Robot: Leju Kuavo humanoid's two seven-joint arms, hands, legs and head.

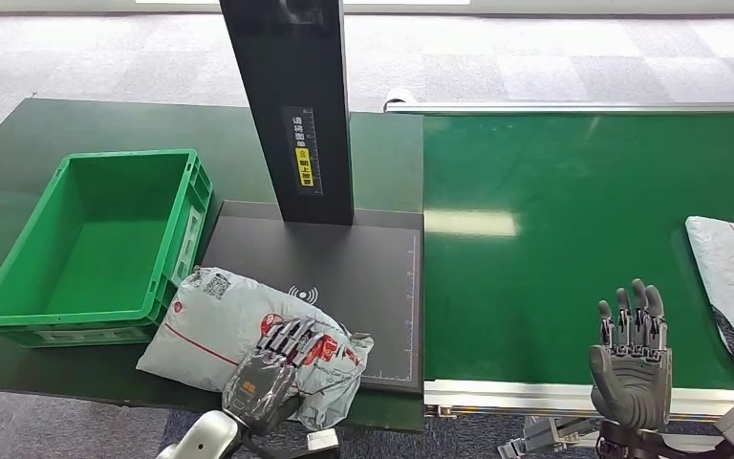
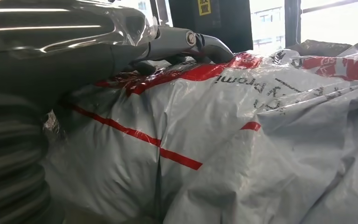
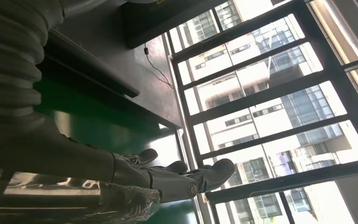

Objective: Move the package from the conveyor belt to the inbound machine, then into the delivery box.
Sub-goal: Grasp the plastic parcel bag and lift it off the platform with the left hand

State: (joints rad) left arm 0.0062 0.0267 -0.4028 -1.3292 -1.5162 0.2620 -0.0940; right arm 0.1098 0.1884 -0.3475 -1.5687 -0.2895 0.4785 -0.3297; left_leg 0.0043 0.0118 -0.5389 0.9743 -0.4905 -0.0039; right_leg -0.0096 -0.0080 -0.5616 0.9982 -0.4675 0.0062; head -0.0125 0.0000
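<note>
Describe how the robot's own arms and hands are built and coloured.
Each robot hand, left and right, has a grey palm and matching grey, segmented fingers with silver metal joints. The left arm's forearm is silver. In the wrist views, a grey ribbed cover sits behind a glossy metallic hand shell.

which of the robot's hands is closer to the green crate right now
Left. The left hand rests on the grey package lying beside the green crate. The right hand is raised over the conveyor belt, far across from it.
</note>
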